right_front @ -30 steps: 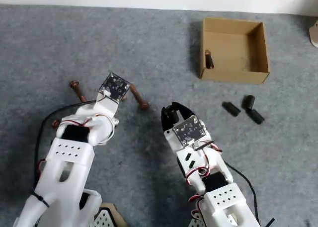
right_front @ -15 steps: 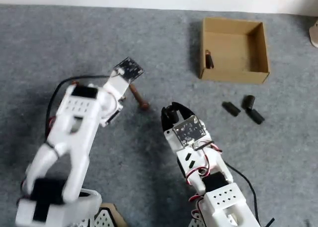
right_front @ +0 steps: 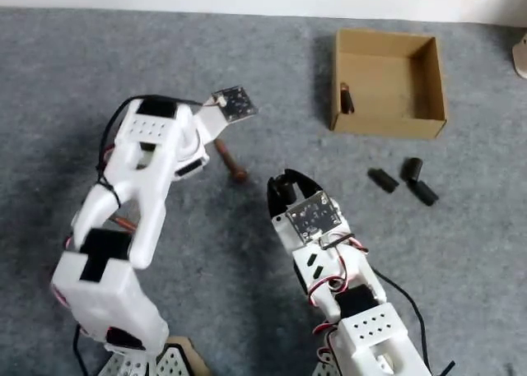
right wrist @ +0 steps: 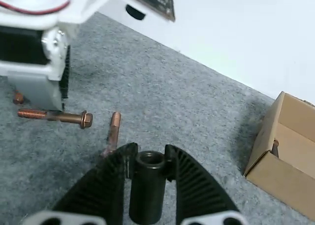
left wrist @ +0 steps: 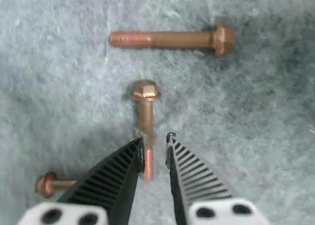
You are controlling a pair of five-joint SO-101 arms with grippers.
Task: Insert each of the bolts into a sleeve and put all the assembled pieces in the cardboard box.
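Four copper bolts lie on the grey carpet. My left gripper (left wrist: 155, 147) points down, open by a narrow gap, its fingers on either side of the threaded end of the middle bolt (left wrist: 145, 112). A second bolt (left wrist: 172, 38) lies crosswise beyond it and a third bolt (left wrist: 48, 184) off to one side. My right gripper (right_front: 286, 187) is shut on an upright black sleeve (right wrist: 147, 185), hovering close to a bolt (right_front: 231, 162). The cardboard box (right_front: 428, 80) at the far right holds one assembled piece (right_front: 347, 99).
Three loose black sleeves (right_front: 383, 179) (right_front: 412, 168) (right_front: 425, 193) lie just in front of the box. The left arm (right_front: 152, 158) arches over the bolt area, close beside the right gripper. Open carpet stretches to the far left and between the right arm and the box.
The left arm has lowered and swung forward, its wrist moving farther away and rightward to stand over the bolts. The right arm has stayed still with the sleeve.
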